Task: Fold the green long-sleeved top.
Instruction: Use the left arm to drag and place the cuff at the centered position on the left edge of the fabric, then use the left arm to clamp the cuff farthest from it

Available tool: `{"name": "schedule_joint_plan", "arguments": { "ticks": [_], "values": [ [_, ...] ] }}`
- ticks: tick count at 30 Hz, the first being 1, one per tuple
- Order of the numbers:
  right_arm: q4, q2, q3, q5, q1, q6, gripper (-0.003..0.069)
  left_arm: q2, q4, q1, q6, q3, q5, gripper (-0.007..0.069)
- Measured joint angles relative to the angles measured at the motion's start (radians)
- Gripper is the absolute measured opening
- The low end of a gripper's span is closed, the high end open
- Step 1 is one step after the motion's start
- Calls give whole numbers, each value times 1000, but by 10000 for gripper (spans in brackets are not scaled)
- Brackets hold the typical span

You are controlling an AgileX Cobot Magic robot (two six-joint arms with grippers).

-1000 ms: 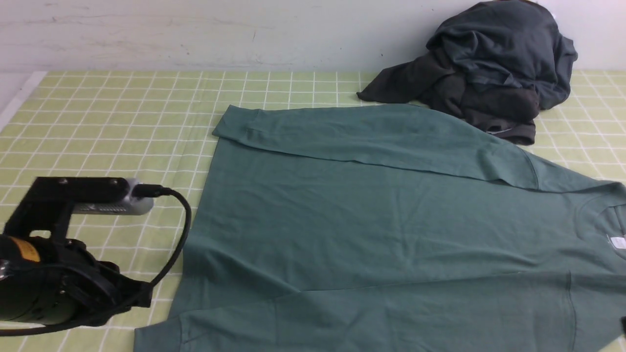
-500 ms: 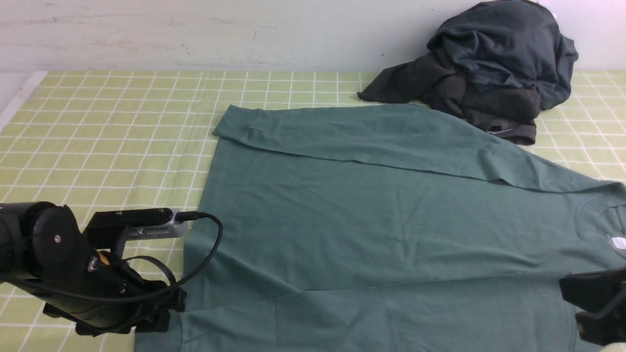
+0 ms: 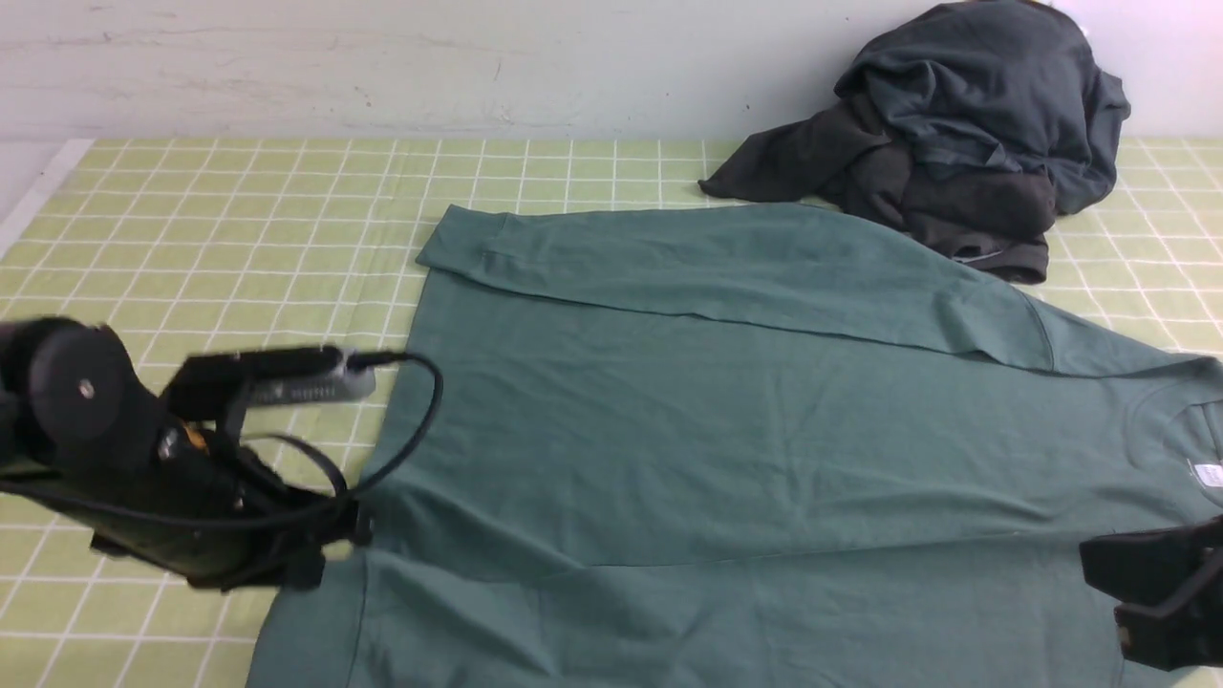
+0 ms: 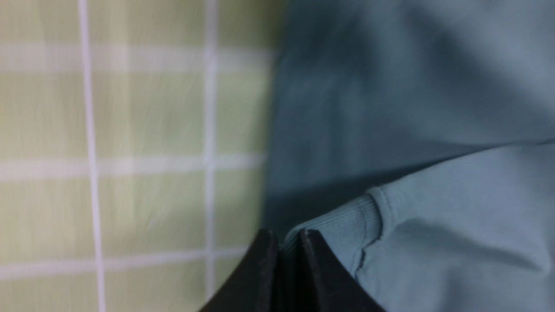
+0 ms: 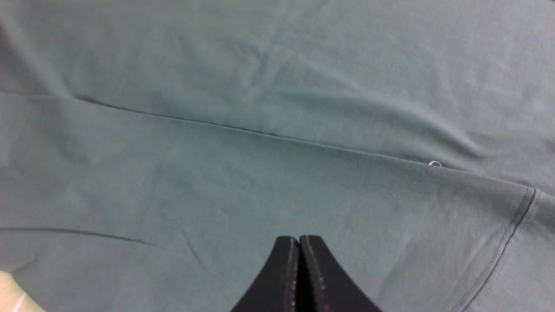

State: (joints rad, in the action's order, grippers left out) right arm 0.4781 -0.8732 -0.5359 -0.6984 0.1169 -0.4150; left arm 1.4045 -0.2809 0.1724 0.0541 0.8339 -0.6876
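One top (image 3: 726,420) is laid flat on the counter (image 3: 220,220), neck to the right, both sleeves folded across the body. The left tool (image 4: 286,236) is pinched on the near sleeve's cuff (image 4: 342,225), with only the cuff's edge caught. The right tool (image 5: 298,242) is pressed together over the near shoulder area, and nothing is seen gripped. Risks: the cuff could be pulled free because the bite is shallow. The body layer could be dragged along and wrinkled. The sleeve could be skewed with its shoulder end unheld. The dark pile (image 3: 965,124) touching the far shoulder could be snagged. Counted: one top, two sleeves, two tools, one dark pile, its pieces not countable.
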Motion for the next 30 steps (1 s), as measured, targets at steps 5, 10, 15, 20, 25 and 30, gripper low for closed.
{"name": "schedule_joint_plan", "arguments": {
  "ticks": [5, 10, 15, 20, 25, 30],
  "values": [
    [0, 0, 0, 7, 0, 0, -13, -65, -63, 2, 156, 196, -21, 30],
    [0, 0, 0, 14, 0, 0, -13, 10, -64, 2, 260, 352, -21, 30],
    [0, 0, 0, 15, 0, 0, -13, 238, -8, 2, 275, 493, -21, 30],
    [0, 0, 0, 17, 0, -2, -13, 467, 32, 2, 256, 655, -41, 54],
    [-1, 0, 1, 21, 0, -4, -13, 677, 38, -8, 227, 924, -80, 229],
    [-19, 0, 1, 22, 0, -5, -13, 871, 38, -43, 139, 1203, -127, 389]
  ]
}}
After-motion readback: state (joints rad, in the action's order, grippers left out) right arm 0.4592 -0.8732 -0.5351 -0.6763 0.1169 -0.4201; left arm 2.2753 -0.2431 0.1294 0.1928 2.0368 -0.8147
